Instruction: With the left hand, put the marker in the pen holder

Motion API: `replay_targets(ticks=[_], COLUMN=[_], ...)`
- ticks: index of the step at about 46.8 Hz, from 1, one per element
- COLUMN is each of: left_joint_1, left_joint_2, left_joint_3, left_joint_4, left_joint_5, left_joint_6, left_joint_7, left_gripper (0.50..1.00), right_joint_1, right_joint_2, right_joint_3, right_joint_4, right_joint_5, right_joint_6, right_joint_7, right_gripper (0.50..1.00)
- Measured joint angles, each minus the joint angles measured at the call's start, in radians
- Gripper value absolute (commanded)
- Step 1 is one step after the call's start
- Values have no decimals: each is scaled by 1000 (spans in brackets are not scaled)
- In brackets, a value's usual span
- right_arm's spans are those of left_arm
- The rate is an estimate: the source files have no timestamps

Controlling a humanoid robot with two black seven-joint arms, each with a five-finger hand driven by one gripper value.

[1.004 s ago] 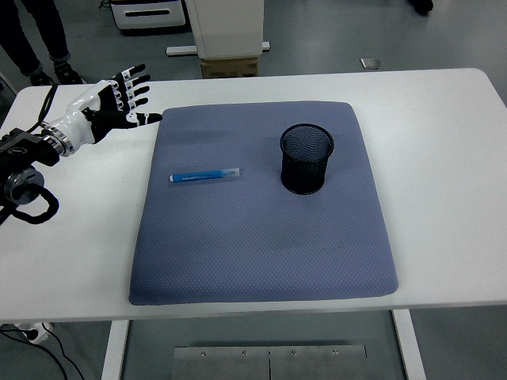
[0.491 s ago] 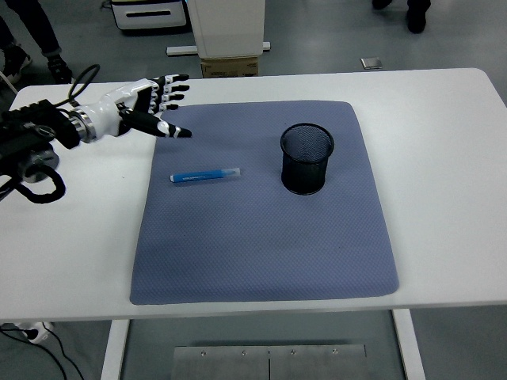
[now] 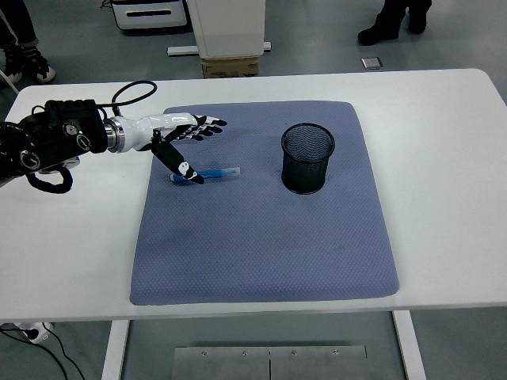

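The left hand (image 3: 184,141) is reaching with loose fingers, holding nothing, over the blue marker (image 3: 207,174) lying near the mat's (image 3: 261,253) left edge; it could roll away from the pen holder (image 3: 307,158).

Blue marker (image 3: 212,173), black mesh pen holder (image 3: 307,158), grey-blue dotted mat (image 3: 261,229), white table (image 3: 444,182), black-and-white robot hand (image 3: 181,134)
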Motion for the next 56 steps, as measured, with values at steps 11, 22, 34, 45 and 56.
replay_targets(ticks=[11,22,34,45,56], left_joint_1=[-34,-35,-46,-53,-55], left_joint_2=[-11,-55,-99,-118,-120], left_joint_3=[52,59,78,107,112], left_joint_4=[2,2,2,3,6], left_joint_5=[6,54,129,171,182], left_joint_6=[2,14,51,56,56], left_joint_7=[0,6,12,64,108], left_gripper=[1000,1000,1000,1000,907], right_joint_1=[0,0,0,0,0], right_joint_2=[0,0,0,0,0], right_joint_3=[0,0,0,0,0], right_joint_4=[0,0,0,0,0], right_joint_5=[1,0,0,1,1], right_joint_6=[0,0,0,0,0], right_joint_7=[0,0,0,0,0], right_gripper=[1000,1000,1000,1000,1000])
